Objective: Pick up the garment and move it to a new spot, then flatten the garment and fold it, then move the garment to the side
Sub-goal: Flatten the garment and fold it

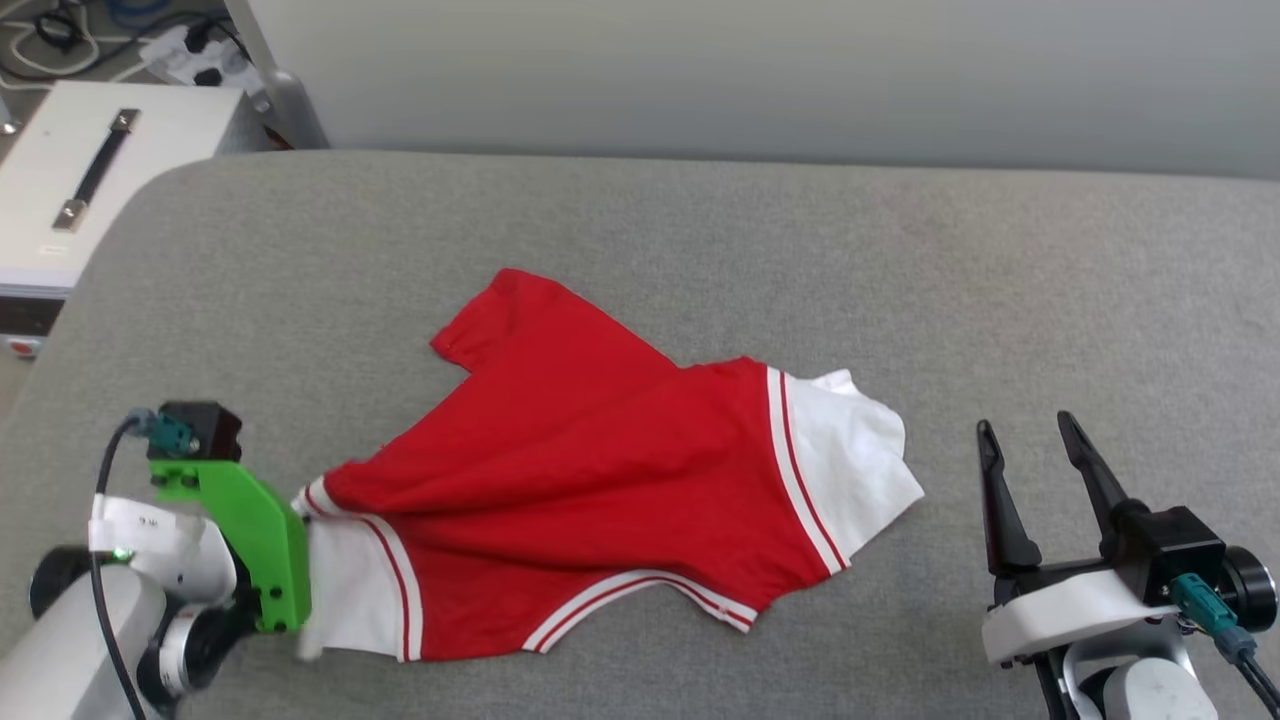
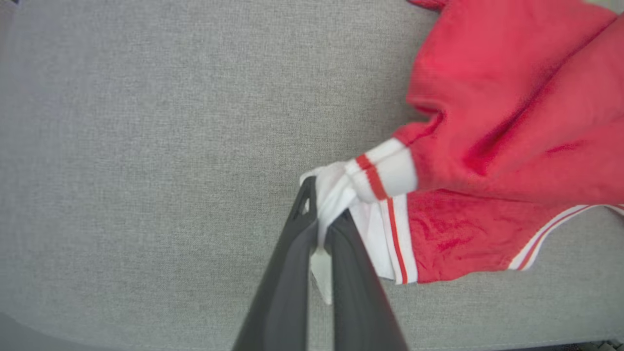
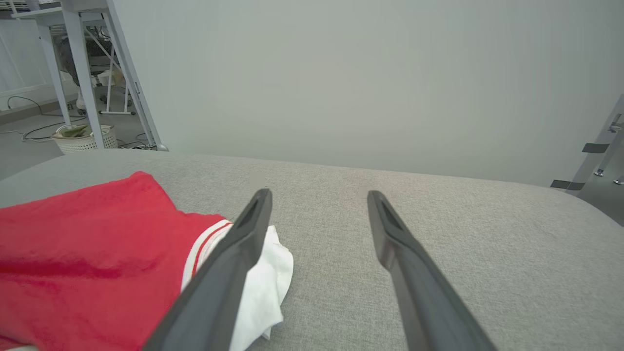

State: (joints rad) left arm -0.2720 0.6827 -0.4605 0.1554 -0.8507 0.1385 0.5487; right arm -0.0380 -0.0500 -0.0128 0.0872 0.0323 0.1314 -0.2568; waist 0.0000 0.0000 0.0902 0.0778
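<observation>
Bright, even light; soft shadows.

The right end effector (image 3: pixel 319 194) (fingers wide apart) sits just beside the garment (image 3: pixel 87 253).

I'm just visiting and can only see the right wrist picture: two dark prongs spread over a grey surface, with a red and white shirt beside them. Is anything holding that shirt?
Observer: Yes. The left gripper is shut on the garment. The left wrist view shows a white sleeve pinched between its jaws.
Operator: One of my prongs seems to cover some white cloth. Is it touching?
Observer: No. From the head view the right gripper stands open over the bare grey surface, apart from the other white sleeve.
Operator: Does the shirt lie flat?
Observer: No. The head view shows it rumpled, with folds running toward the pinched sleeve.
</observation>
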